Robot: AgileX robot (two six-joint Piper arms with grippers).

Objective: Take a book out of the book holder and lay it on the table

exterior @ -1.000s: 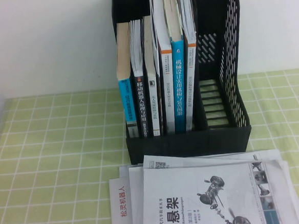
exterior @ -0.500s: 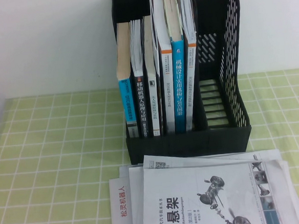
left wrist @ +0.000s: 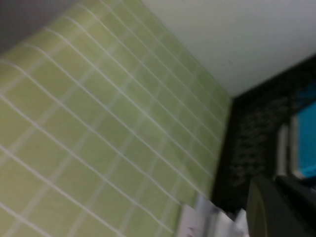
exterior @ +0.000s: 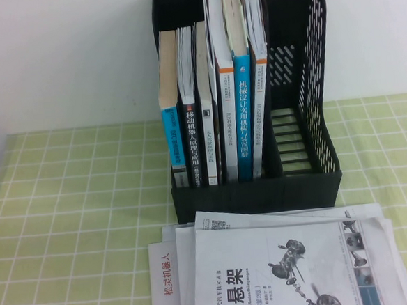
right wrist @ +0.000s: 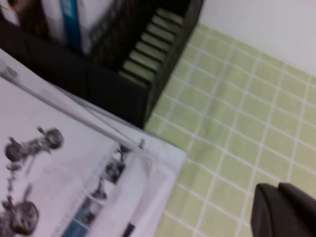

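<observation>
A: What carries everything?

B: A bench under a green checked cloth with white lines, a white wall behind it. The cloth lies bare to the left of the holder and in a narrower strip to its right.

A: And the holder?

B: A black plastic holder stands at the back, against the wall. Its left bays are packed with upright books, spines toward the camera. The rightmost bay, with its slatted floor and perforated side wall, has nothing in it.

A: Can you read any spines?

B: The blue book carries white Chinese characters that I read as 机械设计实用机构, though the rest is unclear. A dark book further left seems to begin 移动机器人. The others are too small to make out.

A: What lies in front?

B: A loose stack of white books and papers lies flat, touching the holder's front lip. The top cover shows grey mechanical parts and large characters ending in 悬架. A sheet at the left edge has red characters, 松灵机器人.

A: The arms?

B: Neither shows from above. The left gripper is a dark blur near the holder's left side. The right gripper hangs over bare cloth right of the stack. Both pairs of jaws are closed.
</observation>
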